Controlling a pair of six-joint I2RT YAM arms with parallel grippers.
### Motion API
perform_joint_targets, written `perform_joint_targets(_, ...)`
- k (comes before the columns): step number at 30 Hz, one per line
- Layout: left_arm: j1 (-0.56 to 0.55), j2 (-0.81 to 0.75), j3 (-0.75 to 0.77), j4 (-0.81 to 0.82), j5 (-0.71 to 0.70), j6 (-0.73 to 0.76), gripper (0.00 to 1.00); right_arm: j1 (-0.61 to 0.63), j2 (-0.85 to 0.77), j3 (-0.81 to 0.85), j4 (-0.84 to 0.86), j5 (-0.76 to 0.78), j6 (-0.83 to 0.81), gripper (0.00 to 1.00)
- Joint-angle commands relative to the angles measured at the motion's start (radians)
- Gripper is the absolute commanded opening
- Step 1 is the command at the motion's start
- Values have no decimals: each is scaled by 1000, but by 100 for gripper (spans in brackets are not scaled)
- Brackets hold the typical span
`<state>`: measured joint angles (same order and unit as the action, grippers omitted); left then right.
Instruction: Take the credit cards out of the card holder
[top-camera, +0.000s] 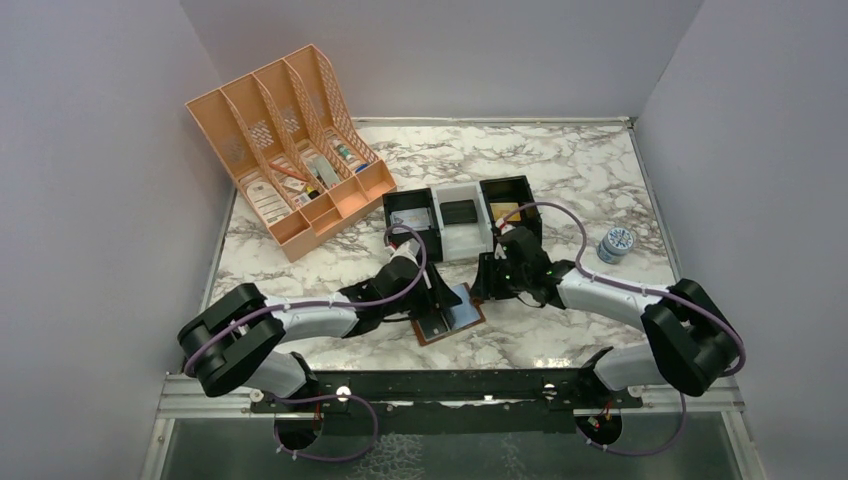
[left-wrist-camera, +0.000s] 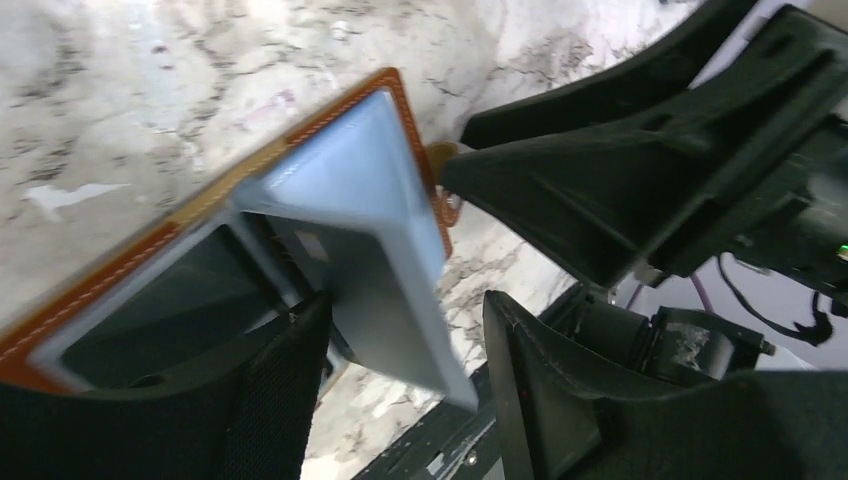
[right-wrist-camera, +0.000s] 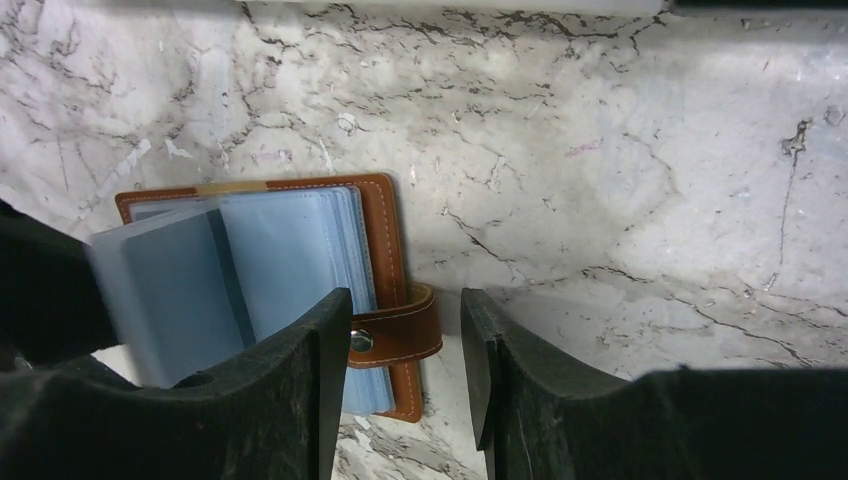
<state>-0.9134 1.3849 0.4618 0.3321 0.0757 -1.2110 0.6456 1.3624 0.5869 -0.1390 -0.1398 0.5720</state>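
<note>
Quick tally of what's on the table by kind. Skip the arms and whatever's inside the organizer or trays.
Peach plastic slotted desk organizer: 1
Black plastic trays: 2
White plastic tray: 1
Brown leather card holder: 1
Small round blue-and-white jar: 1
Total: 6

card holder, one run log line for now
card holder: open | left hand: open, astride raised sleeve | right hand: open over snap tab

Stitched leather card holder (right-wrist-camera: 386, 225), glossy plastic pockets (right-wrist-camera: 290, 250), marble-look table (right-wrist-camera: 650, 150)

No legible text, label or number anywhere.
</note>
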Motion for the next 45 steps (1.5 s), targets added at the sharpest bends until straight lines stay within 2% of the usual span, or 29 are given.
perform_joint_targets(1, -23, 29, 63, 25, 39, 45, 60, -8, 20, -14, 3, -7, 16, 44)
perform_joint_targets(5, -28, 78, 107, 23, 42, 70, 61, -8, 1, -42, 3, 11, 40, 44)
perform_joint_targets(11, -41, 153, 137, 19, 53, 79, 61, -9, -137, -66, -63, 180, 69, 45)
perform_joint_targets(13, -50, 142, 136, 15, 42, 87, 61, -8, -180, -65, -66, 192, 46, 46)
perform_joint_targets(16, -66, 81, 135, -25, -7, 114, 63, -8, -227, -62, -29, 101, -11, 46)
perform_joint_targets(20, -69, 4, 170, -190, -95, 173, 65, -8, -236, -54, 12, -27, -39, 45)
perform_joint_targets(26, -68, -63, 145, -313, -170, 183, 66, -8, -201, -66, 129, -234, -63, 37)
perform_joint_targets(32, -68, -62, 81, -228, -139, 129, 66, -8, -90, -53, 174, -362, -83, 30)
perform_joint_targets(36, -68, -27, 58, -133, -100, 102, 63, -8, -4, -35, 166, -381, -81, 23)
perform_joint_targets(38, -68, 2, 58, -99, -86, 94, 61, -8, 18, -34, 150, -337, -68, 20)
perform_joint_targets(45, -68, 67, 46, -23, -80, 39, 49, -8, 46, -57, 91, -194, -57, 19)
